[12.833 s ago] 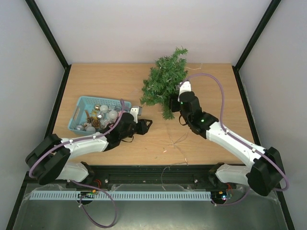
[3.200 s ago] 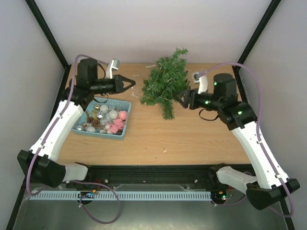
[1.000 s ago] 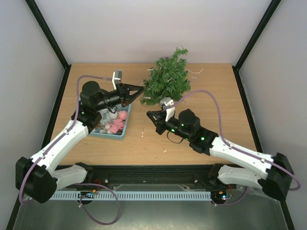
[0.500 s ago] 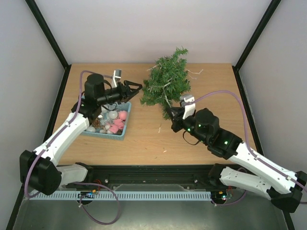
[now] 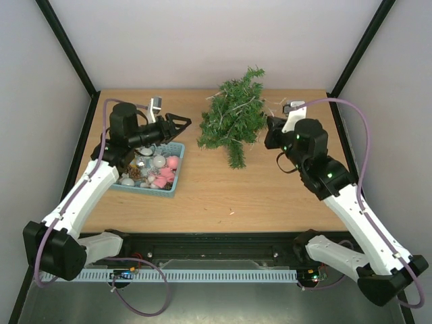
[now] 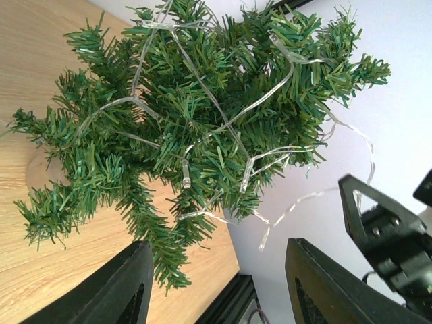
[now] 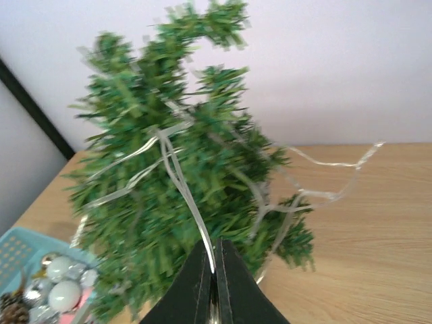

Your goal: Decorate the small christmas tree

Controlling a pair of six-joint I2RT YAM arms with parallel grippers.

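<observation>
**Between both grippers: tree mid-lighting**

Far-centre on the light wooden table (image 5: pixel 202 196), the small christmas tree (image 5: pixel 233 121) with dark green bristly needles is standing upright. The left gripper (image 6: pixel 216 270) is hovering spread, pointing at it from the left; the right gripper (image 7: pixel 214 260), pressed together, is pinching the clear plastic light string (image 7: pixel 182 169) and looking slightly nearer; no readable writing is showing.

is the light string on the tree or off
On: the light string lies draped across the tree, seen in both wrist views.
</observation>
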